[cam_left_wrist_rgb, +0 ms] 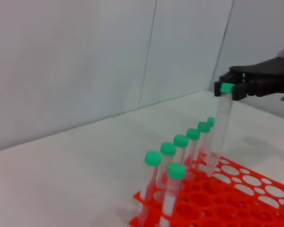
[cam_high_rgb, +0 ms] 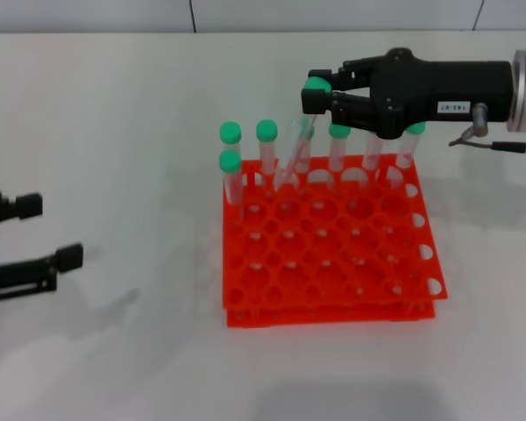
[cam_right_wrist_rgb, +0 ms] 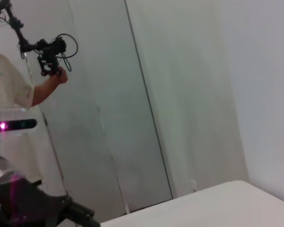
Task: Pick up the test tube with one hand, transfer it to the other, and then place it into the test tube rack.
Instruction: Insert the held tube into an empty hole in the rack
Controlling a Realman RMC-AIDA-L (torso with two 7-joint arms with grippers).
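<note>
Tube going into rack, second row from the back.
Your right tool (cam_high_rgb: 318, 96) pinches the test tube (cam_high_rgb: 296, 151) by its cap, tilted, tip meeting a test tube rack (cam_high_rgb: 333, 263) hole; left tool (cam_high_rgb: 35, 232) open, moving.

Black end effector (cam_high_rgb: 319, 98), white label, silver cuff.
</note>
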